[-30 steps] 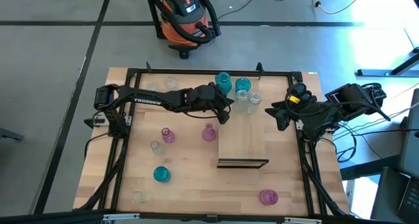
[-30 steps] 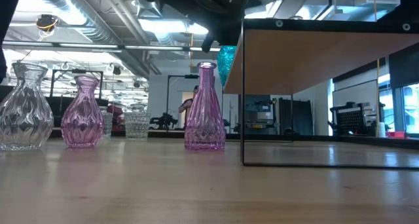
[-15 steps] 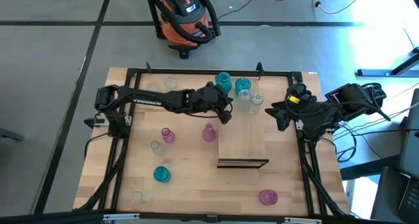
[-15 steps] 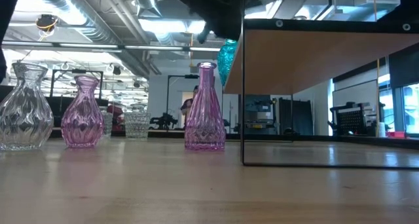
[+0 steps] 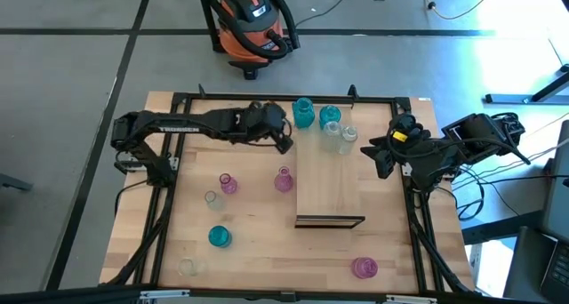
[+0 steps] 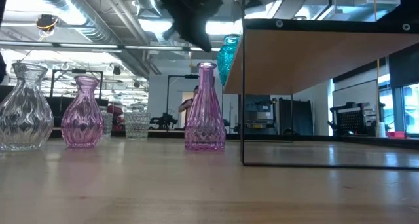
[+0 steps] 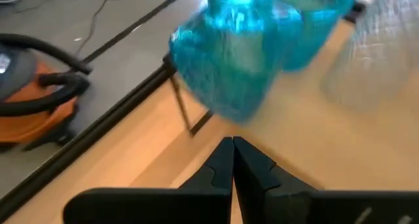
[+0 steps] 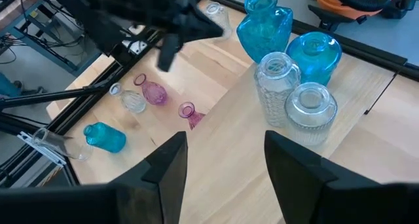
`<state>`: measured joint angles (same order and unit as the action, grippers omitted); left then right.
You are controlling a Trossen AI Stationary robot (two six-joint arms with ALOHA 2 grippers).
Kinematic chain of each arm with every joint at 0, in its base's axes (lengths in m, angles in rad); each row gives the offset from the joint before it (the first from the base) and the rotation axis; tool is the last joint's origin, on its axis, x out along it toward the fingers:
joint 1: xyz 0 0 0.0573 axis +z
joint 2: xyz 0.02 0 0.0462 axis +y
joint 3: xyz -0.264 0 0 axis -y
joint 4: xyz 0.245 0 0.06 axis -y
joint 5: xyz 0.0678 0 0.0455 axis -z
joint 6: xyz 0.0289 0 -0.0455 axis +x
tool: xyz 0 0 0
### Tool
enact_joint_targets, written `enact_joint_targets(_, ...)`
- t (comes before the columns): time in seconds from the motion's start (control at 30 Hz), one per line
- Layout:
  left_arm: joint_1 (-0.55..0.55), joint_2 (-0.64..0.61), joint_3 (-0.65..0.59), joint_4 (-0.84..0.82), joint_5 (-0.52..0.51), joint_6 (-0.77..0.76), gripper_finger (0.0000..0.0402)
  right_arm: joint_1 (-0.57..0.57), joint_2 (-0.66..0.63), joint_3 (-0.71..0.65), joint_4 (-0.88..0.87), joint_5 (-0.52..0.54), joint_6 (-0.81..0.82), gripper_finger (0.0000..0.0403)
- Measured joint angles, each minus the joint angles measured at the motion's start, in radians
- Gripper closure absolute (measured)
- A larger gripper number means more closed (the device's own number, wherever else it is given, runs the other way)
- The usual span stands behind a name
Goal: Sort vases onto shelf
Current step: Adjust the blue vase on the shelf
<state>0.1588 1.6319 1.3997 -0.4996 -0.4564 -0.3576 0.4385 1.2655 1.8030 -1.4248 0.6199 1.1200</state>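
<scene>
The left gripper (image 5: 283,142) (fingers pressed together, empty) hung just beside four glass vases (image 5: 303,114), teal and clear, standing on the long light-wood shelf (image 5: 329,184); the right gripper (image 5: 380,157) waited, spread.

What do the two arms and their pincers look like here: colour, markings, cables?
Both arms are black. The left arm has white lettering along its long link and a slim two-finger pincer. The right pincer has broad black fingers, a yellow patch near the wrist and loose black cables behind.

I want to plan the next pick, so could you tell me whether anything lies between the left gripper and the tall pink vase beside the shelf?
In the high view, only bare tabletop separates the left gripper from the tall pink vase.
</scene>
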Motion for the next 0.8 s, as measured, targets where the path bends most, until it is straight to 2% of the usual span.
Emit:
enact_joint_targets(0.07, 0.034, 0.023, -0.002, 0.048, 0.027, 0.011, 0.0402, 0.000, 0.000, 0.000, 0.000, 0.000, -0.002, 0.0219)
enact_joint_targets(0.17, 0.079, 0.050, -0.004, 0.044, -0.005, 0.010, 0.0402, 0.000, 0.000, 0.000, 0.004, -0.006, 0.000, 0.0219)
enact_joint_targets(0.33, 0.147, 0.051, -0.004, 0.097, 0.078, 0.021, 0.0402, 0.000, 0.000, 0.000, 0.009, -0.012, 0.023, 0.0219)
enact_joint_targets(0.47, 0.155, 0.064, -0.004, 0.191, 0.188, 0.043, 0.0401, 0.000, 0.000, 0.000, 0.009, -0.011, 0.023, 0.0219)
enact_joint_targets(0.8, 0.120, 0.118, -0.004, 0.222, 0.212, -0.001, 0.0401, 0.000, 0.000, 0.000, 0.010, -0.010, 0.027, 0.0219)
